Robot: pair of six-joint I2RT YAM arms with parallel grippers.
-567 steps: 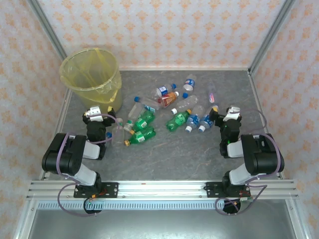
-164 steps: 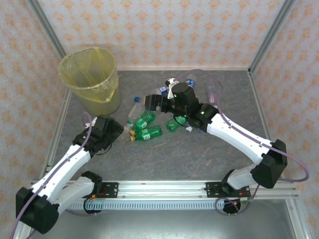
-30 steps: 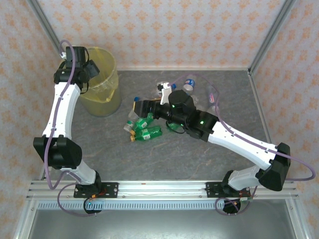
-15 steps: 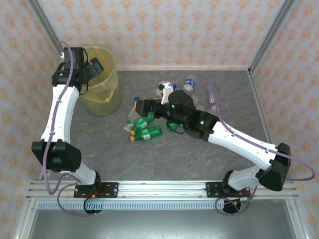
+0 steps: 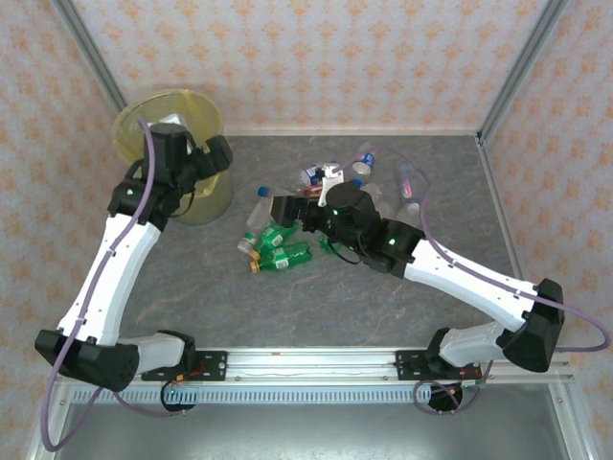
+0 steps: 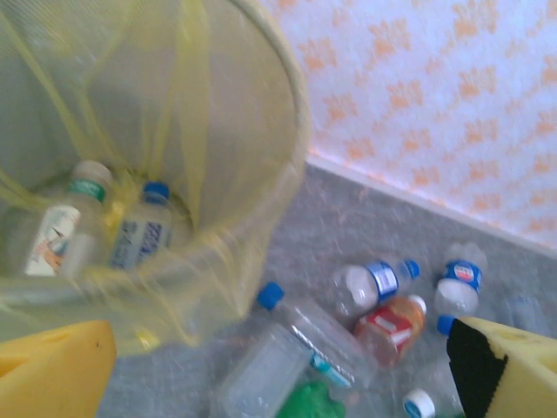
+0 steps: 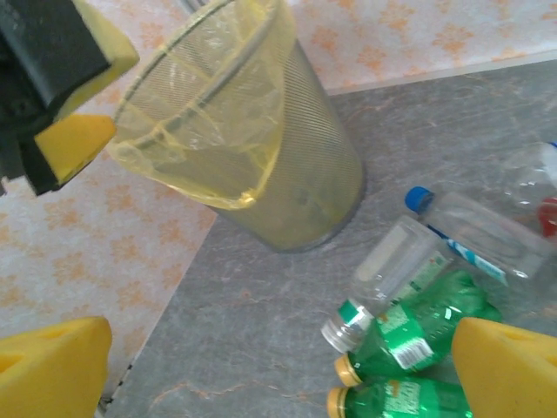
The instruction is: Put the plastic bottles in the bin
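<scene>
Since half a second ago the left arm [image 5: 107, 273] has swung off the mouth of the bin [image 5: 192, 100] and now reaches past its right side; the right arm [image 5: 460, 278] has hardly shifted. On the grey table [image 5: 287, 316] the bin stands at the far left corner, lined with a yellow bag. The left gripper [image 5: 217, 153] hangs just beside the bin's rim, on the side facing the pile, and I see its fingers spread wide with nothing between them. The right gripper [image 5: 280, 208] hovers over the left edge of the pile, likewise spread wide and empty, its yellow pads [image 7: 509, 370] sitting in the bottom corners of the right wrist view. Loose bottles [image 5: 365, 160] lie heaped mid-table, near the bin. Two green bottles [image 7: 409, 335] lie side by side below the right gripper, with a clear blue-capped bottle [image 7: 474, 231] just beyond them. At the bottom of the bin I make out what look like two more bottles, though the left wrist view is blurred.
</scene>
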